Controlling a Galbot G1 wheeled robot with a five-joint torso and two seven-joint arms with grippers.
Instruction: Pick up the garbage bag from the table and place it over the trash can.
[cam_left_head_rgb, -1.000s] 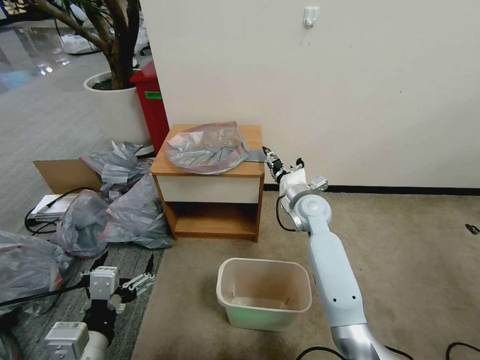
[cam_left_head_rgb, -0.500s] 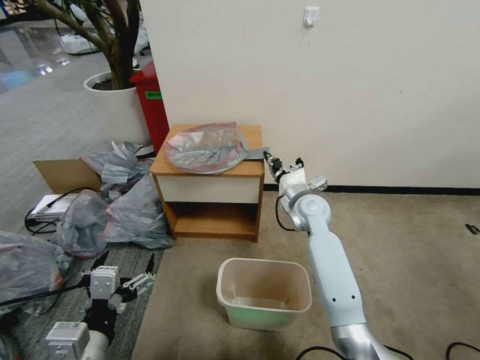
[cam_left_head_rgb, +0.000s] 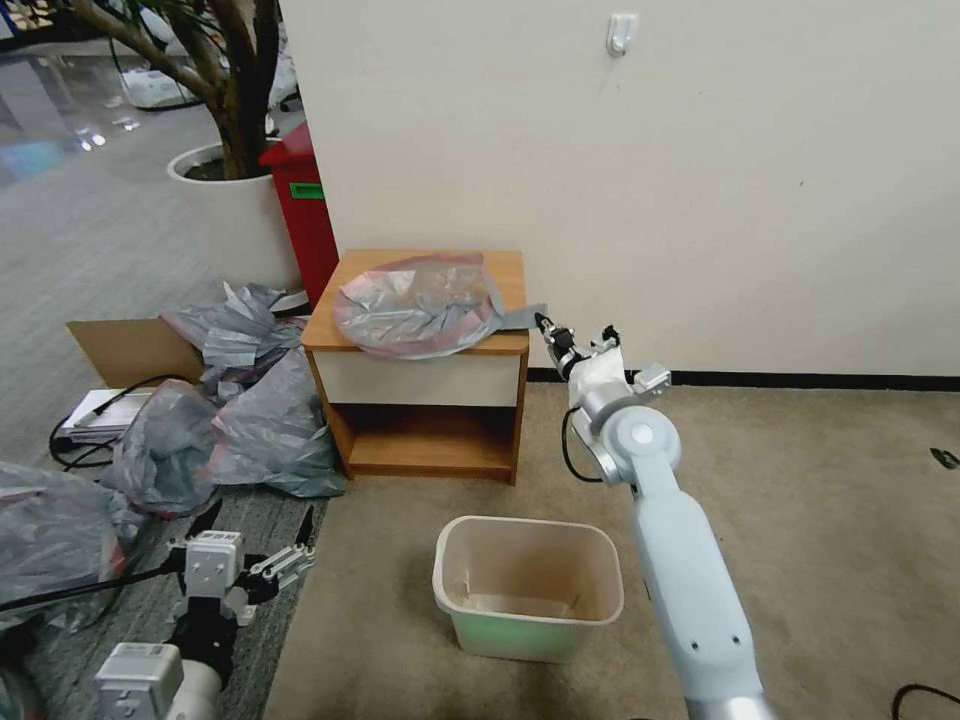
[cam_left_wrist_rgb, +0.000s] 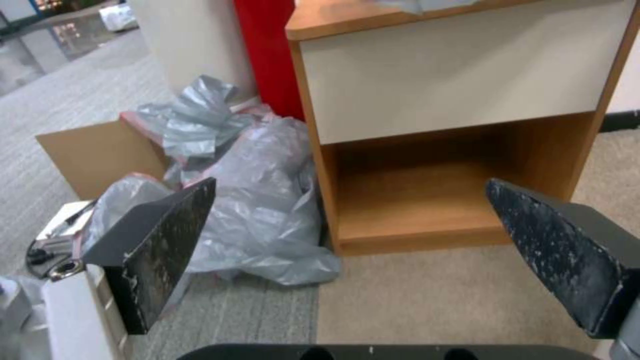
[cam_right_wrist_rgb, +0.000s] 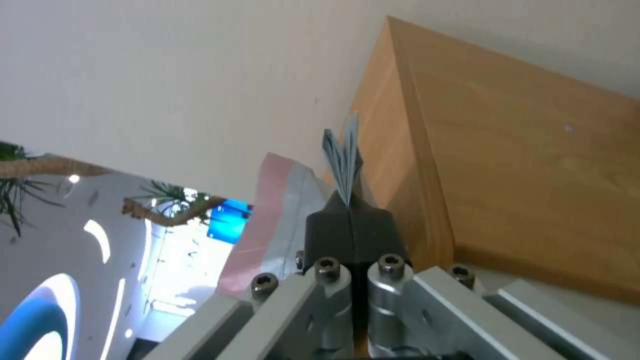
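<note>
Pinch on the garbage bag (cam_left_head_rgb: 420, 305) looks sketchy: right gripper (cam_left_head_rgb: 545, 322), mid-frame, has its fingers closed on just a thin corner flap. Plastic that slick could slip free or snag the table (cam_left_head_rgb: 510, 345) edge. Left gripper (cam_left_head_rgb: 258, 568) sits wide open and empty at lower left.

The translucent grey garbage bag (cam_left_head_rgb: 420, 304) with its pinkish-red rim lies spread flat on the orange-brown table (cam_left_head_rgb: 508, 270), one corner pinched in the right gripper (cam_left_head_rgb: 545, 322), the cream trash can (cam_left_head_rgb: 528, 585) below it.
</note>
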